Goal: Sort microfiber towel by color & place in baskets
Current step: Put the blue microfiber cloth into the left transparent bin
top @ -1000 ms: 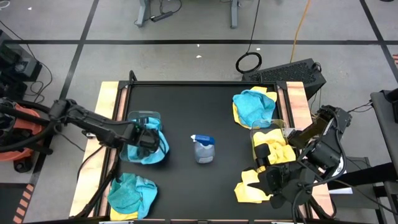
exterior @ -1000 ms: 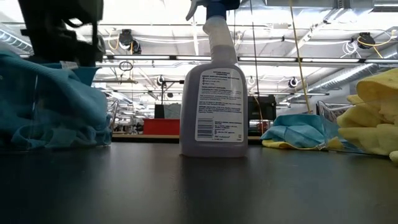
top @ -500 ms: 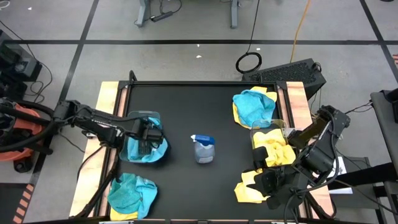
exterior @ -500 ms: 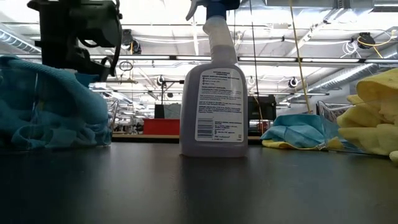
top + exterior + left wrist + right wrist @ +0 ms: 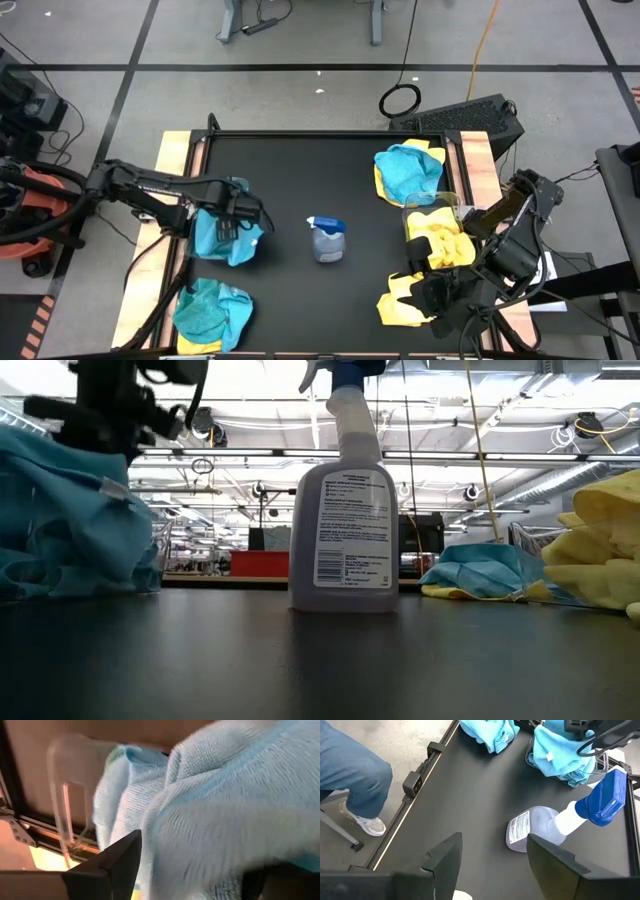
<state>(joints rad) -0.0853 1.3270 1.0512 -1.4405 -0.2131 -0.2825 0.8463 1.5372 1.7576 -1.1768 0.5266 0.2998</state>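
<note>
L gripper is seen over the left basket, which is heaped w/ teal towels. Its fingers are spread apart, w/ teal cloth filling the space betw. them in the left wrist view; whether the cloth is touched or just close below can't be told. In the low view the same gripper is seen above the teal heap.

R gripper is held near the front right of the black surface, just beside a loose pile of yellow towels. Its fingers are parted w/ nothing betw. them.

The right basket is filled w/ yellow towels. A mixed pile, teal over yellow, is left at the back right of the surface. Another teal pile, w/ a bit of yellow under it, is left at the front left corner.

A grey spray bottle w/ blue top is stood upright mid-surface, betw. the two baskets and apart from both.

A person's jeans leg and shoe are seen beside the surface in the right wrist view.
</note>
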